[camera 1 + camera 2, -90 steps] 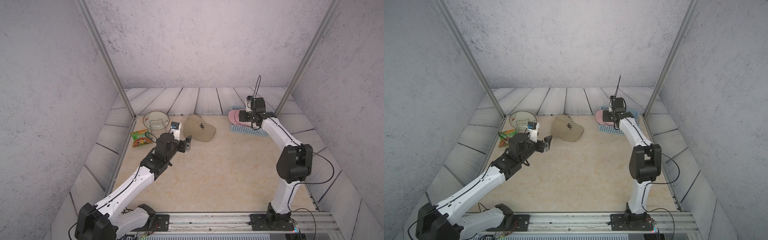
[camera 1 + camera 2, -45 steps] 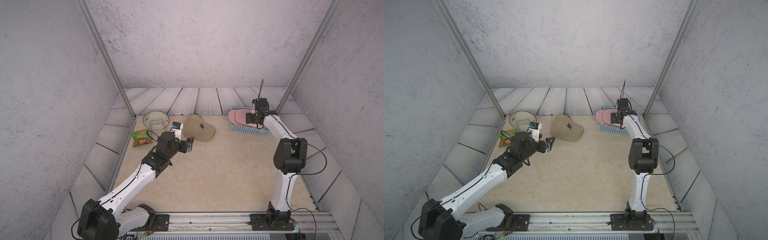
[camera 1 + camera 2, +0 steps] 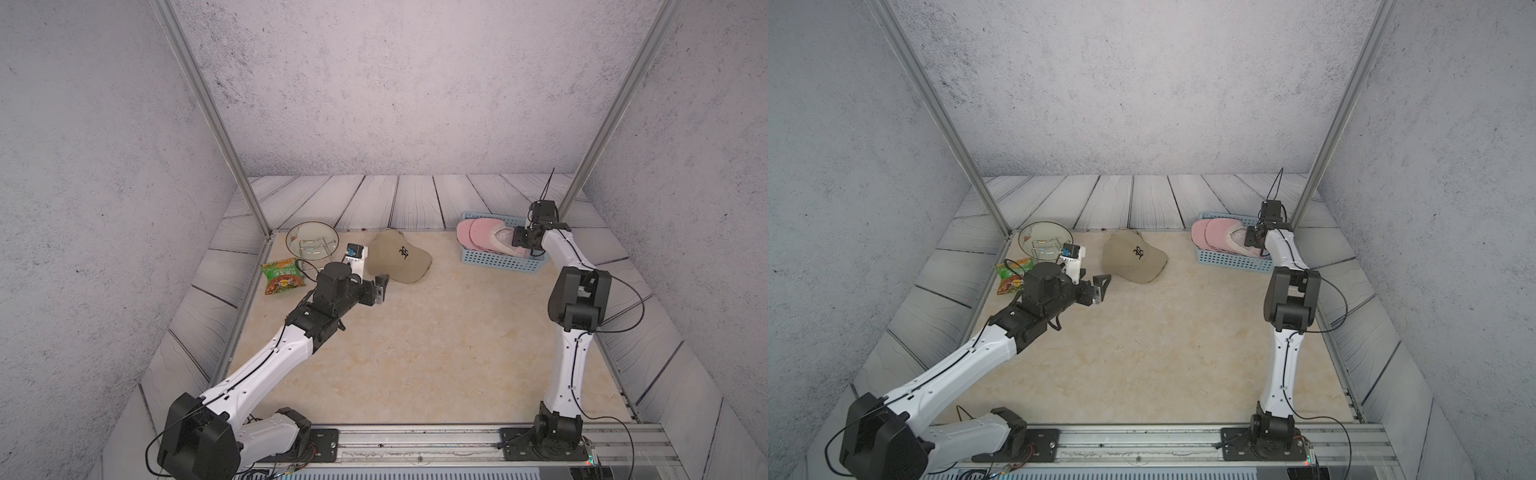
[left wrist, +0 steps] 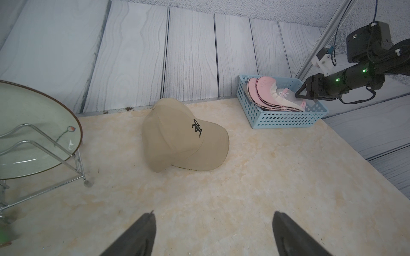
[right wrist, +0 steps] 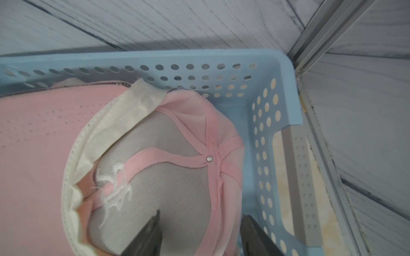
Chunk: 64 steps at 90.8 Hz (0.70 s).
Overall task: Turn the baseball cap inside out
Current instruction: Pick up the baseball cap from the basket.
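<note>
A tan baseball cap (image 3: pixel 399 257) (image 3: pixel 1133 257) with a black logo lies crown up at the back of the table, brim toward the right. In the left wrist view the tan cap (image 4: pixel 184 137) is ahead of my fingers and apart from them. My left gripper (image 3: pixel 380 286) (image 4: pixel 214 223) hovers just in front of the cap's near edge, open and holding nothing. My right gripper (image 3: pixel 517 241) (image 5: pixel 200 223) is open over a pink cap (image 5: pixel 155 177) that lies inside out in a blue basket (image 5: pixel 277 77). Its fingers straddle that cap's crown edge.
The blue basket (image 3: pixel 494 262) at the back right holds stacked pink caps (image 3: pixel 482 237). A glass plate on a wire rack (image 3: pixel 311 245) and a green snack bag (image 3: pixel 282 280) sit left of the tan cap. Metal frame posts stand at both back corners.
My left gripper has barely moved. My right gripper has shifted to the right over the basket and its jaws have narrowed slightly.
</note>
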Available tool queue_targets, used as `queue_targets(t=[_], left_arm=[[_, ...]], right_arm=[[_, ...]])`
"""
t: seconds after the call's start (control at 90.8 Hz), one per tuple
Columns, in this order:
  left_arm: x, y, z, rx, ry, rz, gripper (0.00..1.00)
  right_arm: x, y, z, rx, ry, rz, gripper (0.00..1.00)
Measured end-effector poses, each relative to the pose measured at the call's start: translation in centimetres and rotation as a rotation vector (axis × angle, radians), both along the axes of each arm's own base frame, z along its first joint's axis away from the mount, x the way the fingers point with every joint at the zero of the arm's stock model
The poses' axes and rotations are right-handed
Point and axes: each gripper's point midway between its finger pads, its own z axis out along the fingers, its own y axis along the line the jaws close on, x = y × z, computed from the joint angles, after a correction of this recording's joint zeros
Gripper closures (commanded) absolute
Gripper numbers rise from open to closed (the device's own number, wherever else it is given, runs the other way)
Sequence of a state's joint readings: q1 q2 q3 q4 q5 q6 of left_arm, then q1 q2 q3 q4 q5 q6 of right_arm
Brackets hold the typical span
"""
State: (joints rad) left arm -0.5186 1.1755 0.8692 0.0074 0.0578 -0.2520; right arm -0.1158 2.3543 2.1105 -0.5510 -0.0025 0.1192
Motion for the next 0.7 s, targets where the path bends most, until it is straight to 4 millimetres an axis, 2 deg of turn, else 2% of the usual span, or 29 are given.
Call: queue_targets(t=[0.088, 0.176, 0.242, 0.319, 0.473, 0.705], left_arm=[[0.1, -0.1, -0.3, 0.003, 0.008, -0.003, 0.12], [0.1, -0.2, -0.4, 0.003, 0.01, -0.009, 0.12], [0.0, -0.3, -0.3, 0.0, 0.011, -0.013, 0.12], [0.0, -0.3, -0.3, 0.0, 0.011, -0.016, 0.12], [0.0, -0.3, -0.4, 0.0, 0.012, -0.017, 0.12], [0.0, -0.3, -0.4, 0.003, 0.01, -0.018, 0.12]], right_arm=[[0.0, -0.1, -0.4, 0.016, 0.01, 0.005, 0.44], [0.1, 0.0, -0.6, 0.022, 0.012, 0.006, 0.54], [0.2, 0.1, -0.9, 0.032, 0.014, 0.007, 0.55], [0.2, 0.3, -1.4, 0.048, 0.021, 0.014, 0.53], [0.2, 0.7, -2.2, 0.085, 0.032, 0.016, 0.38], [0.5, 1.1, -2.2, 0.167, 0.017, 0.02, 0.38]])
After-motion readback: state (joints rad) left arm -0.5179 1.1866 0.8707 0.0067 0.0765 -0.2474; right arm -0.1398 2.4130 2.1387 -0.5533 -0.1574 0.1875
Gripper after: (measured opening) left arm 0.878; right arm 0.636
